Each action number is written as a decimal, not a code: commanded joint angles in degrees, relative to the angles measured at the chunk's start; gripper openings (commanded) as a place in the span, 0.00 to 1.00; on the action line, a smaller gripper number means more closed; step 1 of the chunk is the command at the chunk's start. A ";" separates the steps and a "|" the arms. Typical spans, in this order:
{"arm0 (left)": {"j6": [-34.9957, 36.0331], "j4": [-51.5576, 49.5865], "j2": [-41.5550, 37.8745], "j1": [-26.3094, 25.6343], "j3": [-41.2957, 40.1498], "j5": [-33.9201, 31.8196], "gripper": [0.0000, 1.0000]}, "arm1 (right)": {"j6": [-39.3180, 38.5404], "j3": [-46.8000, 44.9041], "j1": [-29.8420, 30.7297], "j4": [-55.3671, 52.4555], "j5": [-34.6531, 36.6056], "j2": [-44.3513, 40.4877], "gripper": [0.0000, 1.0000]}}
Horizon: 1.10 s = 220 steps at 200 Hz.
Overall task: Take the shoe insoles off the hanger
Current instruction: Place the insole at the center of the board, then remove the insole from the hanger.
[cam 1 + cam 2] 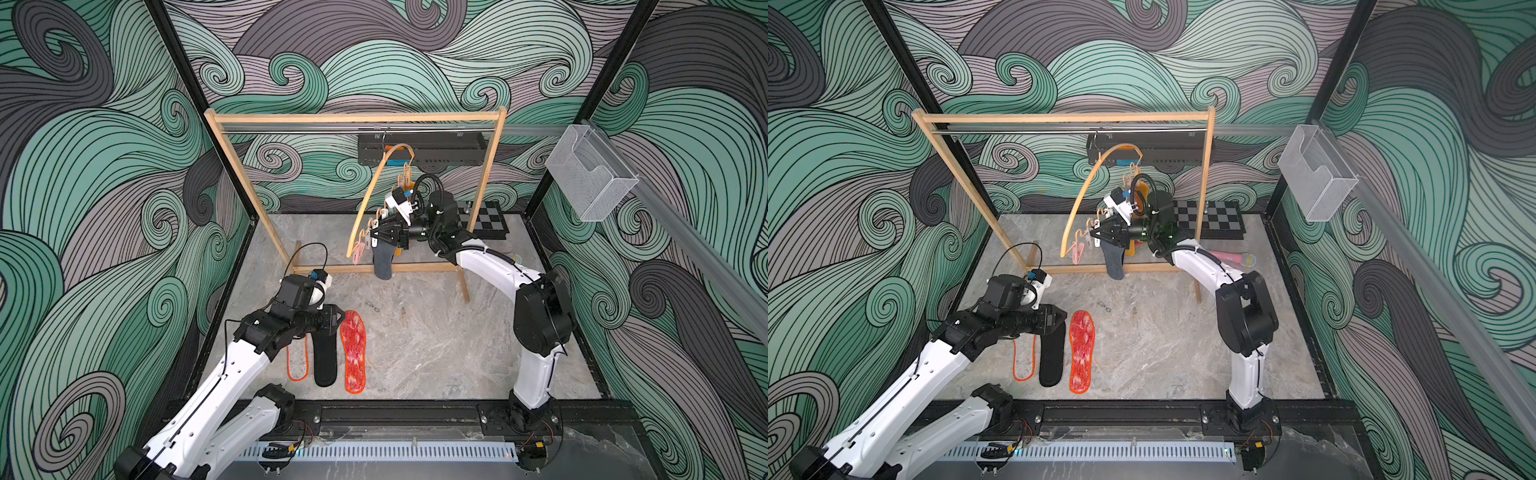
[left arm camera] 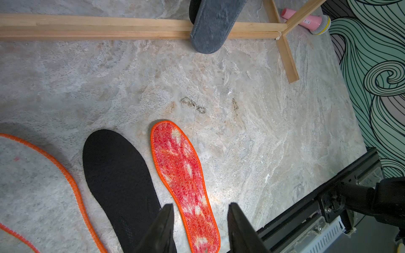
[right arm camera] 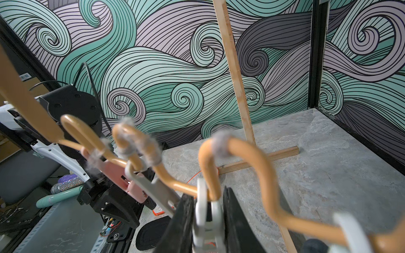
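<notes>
Three flat foot-shaped insoles lie side by side on the marbled grey table [image 1: 436,340], lower left in both top views: a pale insole with orange edging [image 1: 297,361], a black insole [image 1: 325,361] and a red-white mottled insole [image 1: 353,353]. At centre, a dark grey insole [image 1: 383,262] hangs from the orange-tan arched hanger [image 3: 207,166], which tilts steeply off the big rectangular wooden rack frame [image 1: 357,118]. The grey insole's lower end crosses the rack's bottom bar. A mustard yellow insole [image 1: 1144,193] shows behind. The right pincer [image 3: 207,197] is clamped on a white clothespeg [image 3: 217,214]. The left pincer [image 2: 200,206] hovers half-spread and empty over the black and red insoles. Open table stretches from centre to lower right, bounded by a black rail [image 1: 415,411].
</notes>
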 commanded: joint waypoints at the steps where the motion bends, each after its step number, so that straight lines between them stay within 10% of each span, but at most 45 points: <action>1: 0.88 0.32 -1.03 0.25 -0.07 0.41 0.42 | -1.21 0.99 -0.24 -2.55 0.29 1.97 0.03; 220: 0.94 0.35 -1.39 0.17 -0.27 0.85 0.42 | -2.27 0.58 -0.34 -3.43 0.76 0.88 0.06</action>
